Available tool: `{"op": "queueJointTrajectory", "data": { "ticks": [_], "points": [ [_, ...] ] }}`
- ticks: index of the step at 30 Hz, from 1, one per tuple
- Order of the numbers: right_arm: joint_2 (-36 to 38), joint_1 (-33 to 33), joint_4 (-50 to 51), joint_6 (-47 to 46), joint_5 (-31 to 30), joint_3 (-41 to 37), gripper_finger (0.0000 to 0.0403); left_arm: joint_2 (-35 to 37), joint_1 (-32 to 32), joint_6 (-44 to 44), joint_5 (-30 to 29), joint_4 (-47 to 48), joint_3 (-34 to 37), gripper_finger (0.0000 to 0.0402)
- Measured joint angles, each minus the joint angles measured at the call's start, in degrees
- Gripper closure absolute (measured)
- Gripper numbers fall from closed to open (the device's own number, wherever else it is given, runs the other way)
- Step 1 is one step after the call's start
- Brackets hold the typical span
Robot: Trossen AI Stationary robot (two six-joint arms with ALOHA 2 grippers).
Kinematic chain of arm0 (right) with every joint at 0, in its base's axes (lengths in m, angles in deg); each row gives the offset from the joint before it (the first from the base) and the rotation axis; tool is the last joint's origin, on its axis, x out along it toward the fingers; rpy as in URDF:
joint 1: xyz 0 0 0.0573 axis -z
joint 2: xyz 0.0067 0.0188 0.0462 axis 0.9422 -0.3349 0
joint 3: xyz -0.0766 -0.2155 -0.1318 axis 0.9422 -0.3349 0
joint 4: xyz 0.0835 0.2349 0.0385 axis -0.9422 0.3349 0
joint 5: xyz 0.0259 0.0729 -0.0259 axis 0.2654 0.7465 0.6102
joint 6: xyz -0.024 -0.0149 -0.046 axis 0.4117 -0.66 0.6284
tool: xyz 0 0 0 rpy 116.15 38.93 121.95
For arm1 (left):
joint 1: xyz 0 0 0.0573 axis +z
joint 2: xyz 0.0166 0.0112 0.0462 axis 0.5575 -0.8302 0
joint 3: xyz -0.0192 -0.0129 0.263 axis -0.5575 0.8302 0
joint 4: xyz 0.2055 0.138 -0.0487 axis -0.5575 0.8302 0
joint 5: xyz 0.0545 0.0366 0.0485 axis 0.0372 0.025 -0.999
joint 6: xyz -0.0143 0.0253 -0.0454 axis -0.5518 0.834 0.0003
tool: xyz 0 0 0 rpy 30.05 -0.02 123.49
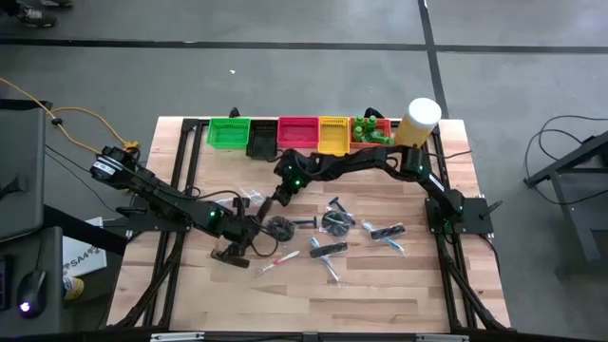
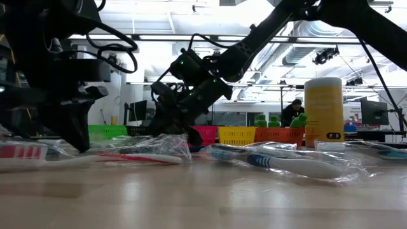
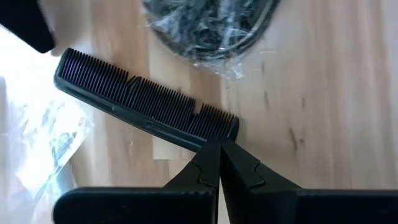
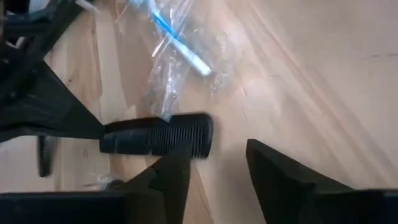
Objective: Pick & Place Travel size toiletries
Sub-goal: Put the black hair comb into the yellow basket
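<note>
A black comb (image 3: 143, 102) is in my left gripper (image 3: 219, 149), which is shut on one end of it at the table's middle left (image 1: 255, 228). My right gripper (image 4: 217, 162) reaches over from the right and slants down. It stands open at the comb's other end (image 4: 196, 134), which lies just off one fingertip (image 4: 177, 165); I cannot tell whether they touch. A wrapped dark disc (image 3: 211, 25) lies on the wood just beyond the comb. Wrapped toothbrushes (image 1: 285, 256), another comb (image 1: 328, 249) and a second disc (image 1: 335, 220) lie scattered on the table. My left gripper pinches the comb at its end (image 3: 214, 134), on the back edge opposite the teeth, between the free ends of its two fingers. The fingers slant steeply down and lie across the comb. The comb sticks out sideways, roughly level; whether it is clear of the wood I cannot tell.
Along the far edge stand green (image 1: 228, 133), black (image 1: 261, 140), red (image 1: 297, 133), yellow (image 1: 332, 135) and orange (image 1: 375, 142) bins, the last with green bottles (image 1: 366, 128). A pale-yellow cylinder (image 1: 418, 122) stands at their right. More wrapped toothbrushes (image 1: 389, 233) lie at the right. A person (image 2: 294, 111) is far behind.
</note>
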Motion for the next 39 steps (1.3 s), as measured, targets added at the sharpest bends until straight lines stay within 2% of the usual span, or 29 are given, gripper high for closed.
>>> {"op": "queueJointTrajectory", "data": {
  "ticks": [6,10,15,19,30,39],
  "points": [
    [0.0,0.1,-0.1,-0.2,0.3,0.0,0.0218,0.0,0.0,2.2,2.4,0.0,0.0,0.0402],
    [0.0,-0.1,0.1,-0.9,4.4,0.1,0.0208,0.0,0.0,2.2,2.4,0.0,0.0,0.0401],
    [0.0,-1.2,-1.1,-1.6,3.8,0.1,0.0207,0.0,0.0,2.2,2.4,0.0,0.0,0.0401],
    [0.0,-1.2,-1.4,-2.1,0.7,0.1,0.0207,0.0,0.0,2.7,2.5,0.1,0.0,0.0401],
    [-0.8,-1.4,-2.1,-2.9,1.9,0.2,0.0207,-0.1,0.0,7.7,2.9,-2.6,0.1,0.0402],
    [-0.8,-2.8,0.7,-3.3,4.2,0.2,0.0207,-0.1,0.0,7.7,2.8,-2.6,0.1,0.0401]
  ]
}}
